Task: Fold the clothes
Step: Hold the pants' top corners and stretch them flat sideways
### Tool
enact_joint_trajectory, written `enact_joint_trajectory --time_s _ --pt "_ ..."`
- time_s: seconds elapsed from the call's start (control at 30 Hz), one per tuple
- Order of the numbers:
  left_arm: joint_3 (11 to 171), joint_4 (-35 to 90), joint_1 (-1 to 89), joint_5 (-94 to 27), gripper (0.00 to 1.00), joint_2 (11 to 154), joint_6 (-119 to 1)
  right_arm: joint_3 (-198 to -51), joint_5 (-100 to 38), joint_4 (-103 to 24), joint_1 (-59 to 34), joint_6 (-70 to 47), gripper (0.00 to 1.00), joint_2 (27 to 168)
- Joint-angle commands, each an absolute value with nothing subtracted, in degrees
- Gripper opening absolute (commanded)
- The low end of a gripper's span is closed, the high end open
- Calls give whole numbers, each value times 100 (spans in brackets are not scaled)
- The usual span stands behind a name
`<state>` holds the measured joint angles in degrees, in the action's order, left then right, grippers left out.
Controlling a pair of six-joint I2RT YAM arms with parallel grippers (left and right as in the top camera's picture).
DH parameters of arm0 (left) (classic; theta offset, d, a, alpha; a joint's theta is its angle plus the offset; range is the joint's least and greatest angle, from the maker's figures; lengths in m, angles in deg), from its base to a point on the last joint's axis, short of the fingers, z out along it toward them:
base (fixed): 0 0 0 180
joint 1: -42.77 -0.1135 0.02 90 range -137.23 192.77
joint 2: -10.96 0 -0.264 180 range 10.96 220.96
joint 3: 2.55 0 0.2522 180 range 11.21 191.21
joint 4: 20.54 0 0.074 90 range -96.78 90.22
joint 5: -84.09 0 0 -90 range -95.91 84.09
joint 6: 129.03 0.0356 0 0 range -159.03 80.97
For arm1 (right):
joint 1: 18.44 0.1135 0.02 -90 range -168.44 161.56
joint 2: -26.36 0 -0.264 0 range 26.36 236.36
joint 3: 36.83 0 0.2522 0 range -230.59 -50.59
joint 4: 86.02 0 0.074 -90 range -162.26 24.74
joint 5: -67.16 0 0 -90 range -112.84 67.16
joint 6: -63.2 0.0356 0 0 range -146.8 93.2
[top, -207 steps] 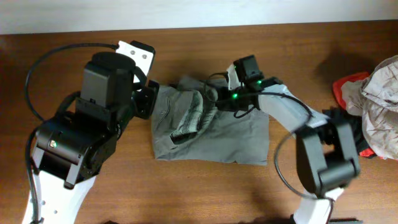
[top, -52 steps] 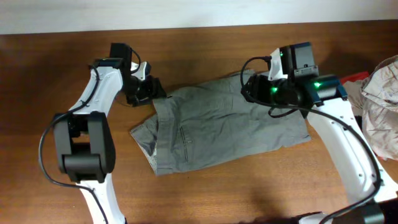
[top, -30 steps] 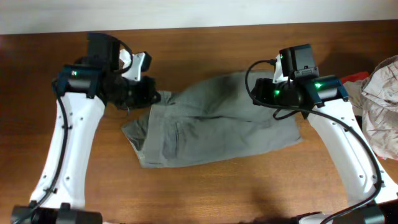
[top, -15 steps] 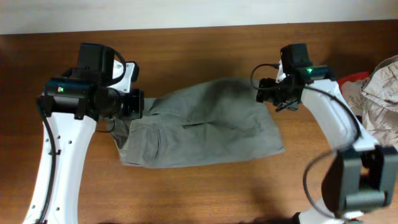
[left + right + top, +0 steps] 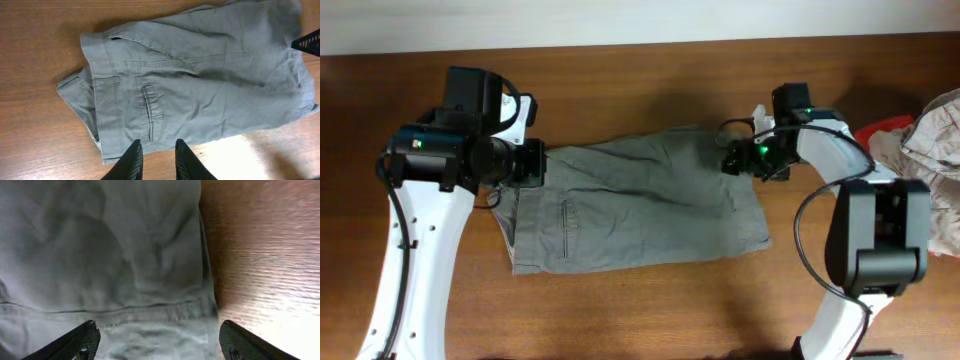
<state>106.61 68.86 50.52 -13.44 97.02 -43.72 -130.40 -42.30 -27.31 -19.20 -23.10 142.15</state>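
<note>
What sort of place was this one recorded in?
Probably a robot test bench, not a home: left arm and right arm at a wooden table, grey-olive shorts spread out, other garments heaped at its right edge.

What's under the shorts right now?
The shorts lie flat on the wooden table, with wood showing along their edges. Whatever is directly beneath is covered by fabric; no bulge hints at anything.

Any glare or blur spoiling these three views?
Right wrist: table blurred, glare at its lower right, shorts soft. Left wrist: sharp, one bright sheen on the wood below the shorts. Overhead: even light, soft shadows, no glare.
</note>
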Motion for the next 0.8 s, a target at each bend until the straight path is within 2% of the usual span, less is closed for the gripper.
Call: enact_joint_trajectory --time_s 0.0,0.1,0.13,0.33,0.4,0.47,0.57,0.63,0.67,0.7,0.77 --pt "10693 6868 5039 -1199 26 9624 -4326 -13053 -4366 -2759 -1920 -2469 81 14379" --pt "10691 6857 5039 -961 33 9659 -4330 -13053 -4366 -2831 -1922 -2469 82 14383" --pt "10691 6825 5026 -887 41 9729 -4332 -13053 -4361 -2984 -1931 -2469 82 14383" --pt "10645 6833 4945 -889 44 10185 -4372 -13053 -4538 -3181 -1937 -2463 80 14383" --pt "10532 6807 4901 -889 44 10402 -4463 -13053 -4536 -3181 -1926 -2463 73 14383" --pt "10346 6680 4844 -909 47 10660 -4546 -13053 -4536 -3179 -1926 -2465 58 14383" --pt "10215 6536 4759 -955 51 10950 -4590 -13053 -4536 -3192 -1929 -2467 48 14383" --pt "10195 6446 4700 -950 53 11160 -4608 -13053 -4538 -3244 -1926 -2469 49 14383" --pt "10195 6381 4665 -950 56 11256 -4610 -13053 -4538 -3264 -1926 -2469 54 14383" --pt "10195 6285 4619 -950 58 11366 -4610 -13053 -4543 -3282 -1926 -2469 63 14383" --pt "10195 6044 4510 -944 60 11554 -4608 -13053 -4563 -3327 -1926 -2469 69 14383"
